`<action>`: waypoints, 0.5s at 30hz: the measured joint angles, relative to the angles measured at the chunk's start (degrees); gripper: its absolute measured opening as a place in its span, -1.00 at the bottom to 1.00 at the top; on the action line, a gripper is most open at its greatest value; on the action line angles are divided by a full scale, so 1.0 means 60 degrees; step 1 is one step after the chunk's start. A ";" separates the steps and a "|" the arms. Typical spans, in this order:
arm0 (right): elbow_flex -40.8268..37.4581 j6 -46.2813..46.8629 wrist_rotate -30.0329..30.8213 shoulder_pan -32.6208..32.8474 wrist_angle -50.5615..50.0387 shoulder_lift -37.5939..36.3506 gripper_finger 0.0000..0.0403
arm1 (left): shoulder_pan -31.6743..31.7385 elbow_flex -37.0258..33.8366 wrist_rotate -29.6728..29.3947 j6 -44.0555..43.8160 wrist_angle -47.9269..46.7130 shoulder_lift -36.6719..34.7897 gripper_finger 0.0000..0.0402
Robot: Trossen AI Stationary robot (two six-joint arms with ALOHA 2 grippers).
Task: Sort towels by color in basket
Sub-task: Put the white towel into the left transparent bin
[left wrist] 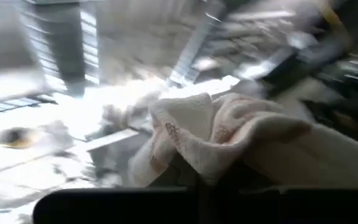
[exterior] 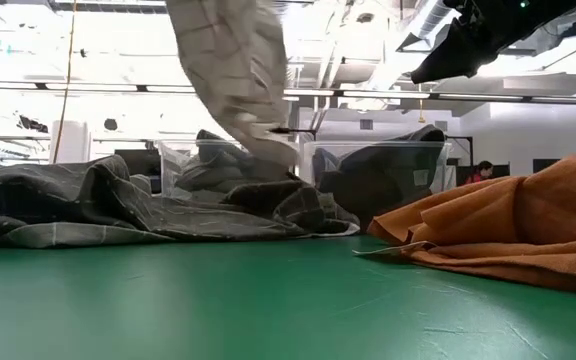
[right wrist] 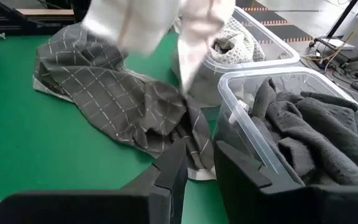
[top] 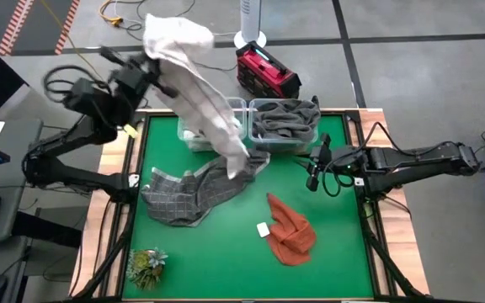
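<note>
Towels are spread over the green desk and in two clear bins at its far edge. At the far left corner the left end effector is raised high and clamped on a white checked towel, which hangs down in a long drape; its lower end reaches the dark grey checked towel lying in a crumpled heap left of the desk's middle. At the near left corner sits a small green plant. Behind the hanging cloth, the left bin holds pale towels; the right bin, touching it, is filled with dark grey towels. A rust orange towel lies right of the middle, nearer the front edge. The right end effector hovers just in front of the right bin near the desk's right edge, its fingers narrowly parted and holding nothing.
</note>
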 joint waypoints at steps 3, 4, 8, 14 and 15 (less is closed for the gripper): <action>0.0000 -0.0021 0.0001 0.0000 0.0060 0.0102 -0.44 | 0.0891 0.0000 0.0413 0.0368 0.1768 0.0287 -0.96; 0.0000 -0.0029 0.0000 0.0000 0.0063 0.0156 -0.44 | 0.1200 0.0000 0.0611 0.0253 0.2291 0.0406 -0.95; 0.0000 -0.0269 0.0003 -0.0022 0.0382 0.0453 -0.44 | 0.2196 0.0212 0.1398 -0.0989 0.3226 0.0925 -0.95; 0.0000 -0.0592 0.0004 -0.0029 0.0705 0.0801 -0.44 | 0.3054 0.1148 0.2364 -0.2552 0.3973 0.2109 -0.95; 0.0000 -0.0669 0.0003 -0.0029 0.0704 0.0809 -0.44 | 0.3109 0.1456 0.2426 -0.2731 0.4058 0.2320 -0.95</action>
